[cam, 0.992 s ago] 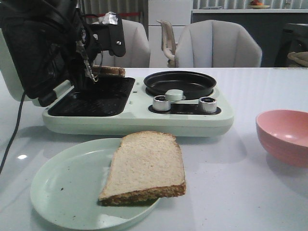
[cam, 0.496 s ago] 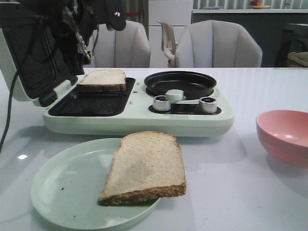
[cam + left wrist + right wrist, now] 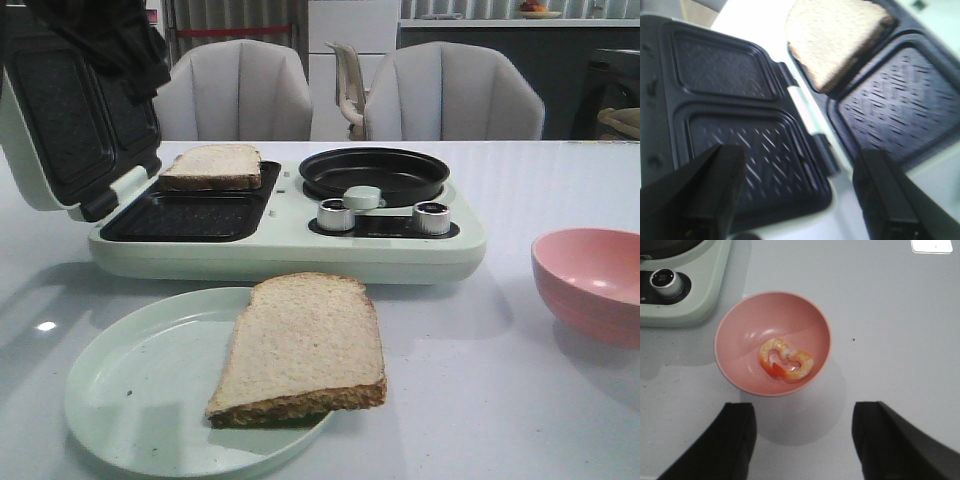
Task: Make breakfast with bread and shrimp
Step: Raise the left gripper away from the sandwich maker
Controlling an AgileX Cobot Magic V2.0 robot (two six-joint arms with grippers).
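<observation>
One bread slice (image 3: 213, 166) lies in the far well of the open sandwich maker (image 3: 400, 255); it also shows in the left wrist view (image 3: 837, 37). A second bread slice (image 3: 303, 347) lies on the pale green plate (image 3: 130, 385) in front. The shrimp (image 3: 785, 361), curled orange and white, lie in the pink bowl (image 3: 747, 320), which stands at the right in the front view (image 3: 590, 280). My left gripper (image 3: 800, 192) is open and empty, in front of the upper part of the maker's raised lid (image 3: 725, 95). My right gripper (image 3: 802, 440) is open and empty above the table beside the bowl.
The maker's near well (image 3: 185, 215) holds nothing. A black round pan (image 3: 375, 172) and two silver knobs (image 3: 385, 215) sit on its right half. Grey chairs (image 3: 450, 95) stand behind the white table (image 3: 500, 400). The left arm (image 3: 100, 40) shows dark at the top left.
My left arm has let go of the bread slice in the far well and risen up and to the left, nearly out of the front view. The slice now lies flat.
</observation>
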